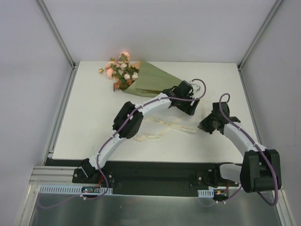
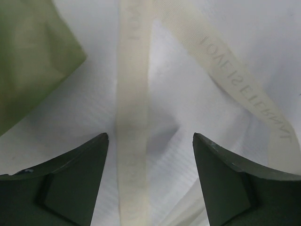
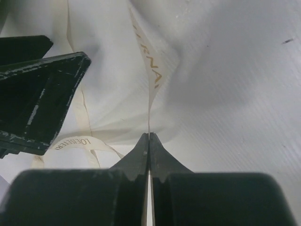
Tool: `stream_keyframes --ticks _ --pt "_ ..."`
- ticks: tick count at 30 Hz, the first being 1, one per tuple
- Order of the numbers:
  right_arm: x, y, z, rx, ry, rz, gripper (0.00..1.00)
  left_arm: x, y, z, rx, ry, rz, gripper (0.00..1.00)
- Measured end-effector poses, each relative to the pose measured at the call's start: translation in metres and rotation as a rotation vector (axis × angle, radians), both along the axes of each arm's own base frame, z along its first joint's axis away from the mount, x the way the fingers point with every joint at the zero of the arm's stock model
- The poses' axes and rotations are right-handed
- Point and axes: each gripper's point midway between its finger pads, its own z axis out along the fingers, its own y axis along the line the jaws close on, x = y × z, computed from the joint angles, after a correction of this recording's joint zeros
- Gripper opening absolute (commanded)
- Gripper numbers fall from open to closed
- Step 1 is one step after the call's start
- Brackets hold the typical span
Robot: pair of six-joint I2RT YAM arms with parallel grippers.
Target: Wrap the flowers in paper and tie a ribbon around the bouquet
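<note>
Top external view: the bouquet [image 1: 136,80] lies at the table's [image 1: 89,113] far edge, its olive cone pointing right. Nearer, the cream printed ribbon [image 1: 164,126] lies limp and light, so it is best pinched flat across its width. The right gripper [image 3: 149,136] pinches it, and the left gripper [image 2: 150,139] is spread astride a strand.

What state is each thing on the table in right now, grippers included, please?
bouquet, lying on its side on the table.
flowers, heads poking from the cone's wide end.
paper, wrapped into a cone round the flowers.
ribbon, loose on the table, no knot visible.
left gripper, open, straddling a ribbon strand.
right gripper, shut on the ribbon.
</note>
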Motion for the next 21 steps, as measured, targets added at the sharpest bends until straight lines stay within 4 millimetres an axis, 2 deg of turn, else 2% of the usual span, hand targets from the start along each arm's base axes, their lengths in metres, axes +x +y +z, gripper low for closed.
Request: stream_keyframes --ticks 2,5,9,14,17,20,21 --pt "-0.004 -0.003 0.003 -0.010 -0.021 -0.007 0.00 -0.006 -0.010 -0.002 -0.006 -0.013 -0.024 0.75" --pt "-0.007 -0.006 0.008 -0.014 -0.043 -0.015 0.00 -0.013 -0.014 -0.004 0.010 -0.026 -0.034 0.68" --pt "-0.009 -0.008 0.015 -0.011 -0.080 -0.017 0.00 -0.009 -0.012 -0.007 0.049 -0.065 0.001 0.63" --pt "-0.020 -0.012 0.031 -0.018 -0.137 -0.022 0.00 0.000 -0.007 -0.010 0.090 -0.087 0.040 0.49" --pt "-0.023 -0.017 0.046 -0.036 -0.197 -0.035 0.00 0.007 -0.006 -0.012 0.110 -0.098 0.058 0.34" --pt "-0.029 -0.025 0.059 -0.063 -0.248 -0.054 0.00 0.008 -0.005 -0.014 0.123 -0.099 0.065 0.00" --pt "-0.031 -0.027 0.062 -0.070 -0.259 -0.060 0.00 0.008 -0.004 -0.015 0.130 -0.097 0.066 0.00"
